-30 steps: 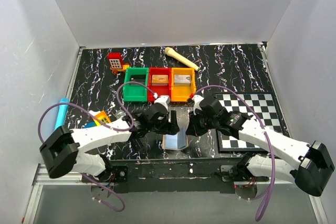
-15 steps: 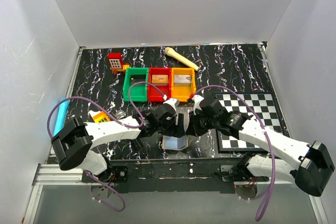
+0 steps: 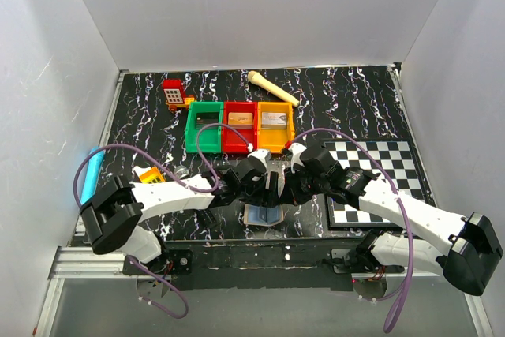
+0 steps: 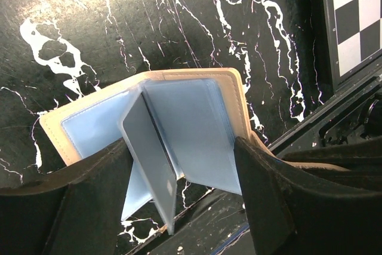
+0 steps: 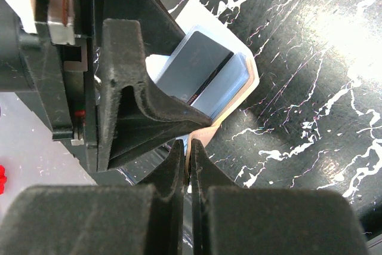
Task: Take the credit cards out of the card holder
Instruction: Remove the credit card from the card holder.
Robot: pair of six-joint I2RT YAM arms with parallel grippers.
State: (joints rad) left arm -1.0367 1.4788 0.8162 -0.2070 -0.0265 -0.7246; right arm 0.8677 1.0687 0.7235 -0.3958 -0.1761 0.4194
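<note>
Card holder [image 3: 264, 213] is held open above tabletop [image 3: 355, 100] by front edge, between your 2 arms. Right gripper [image 5: 186, 146] clenched on its tan rim. Left gripper [image 4: 179, 147] spread wide, 1 finger each side of holder. Grey card [image 4: 149, 159] sticks up from pocket. 3 bins [image 3: 240, 106] just behind, chequered board [image 3: 371, 171] at right. Grippers hide most of holder from above. 1 s ago left gripper sat further left; now it is over holder.

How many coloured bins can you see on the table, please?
3, side by side in one row: green bin left, red bin middle, orange bin right. None seems hidden.
</note>
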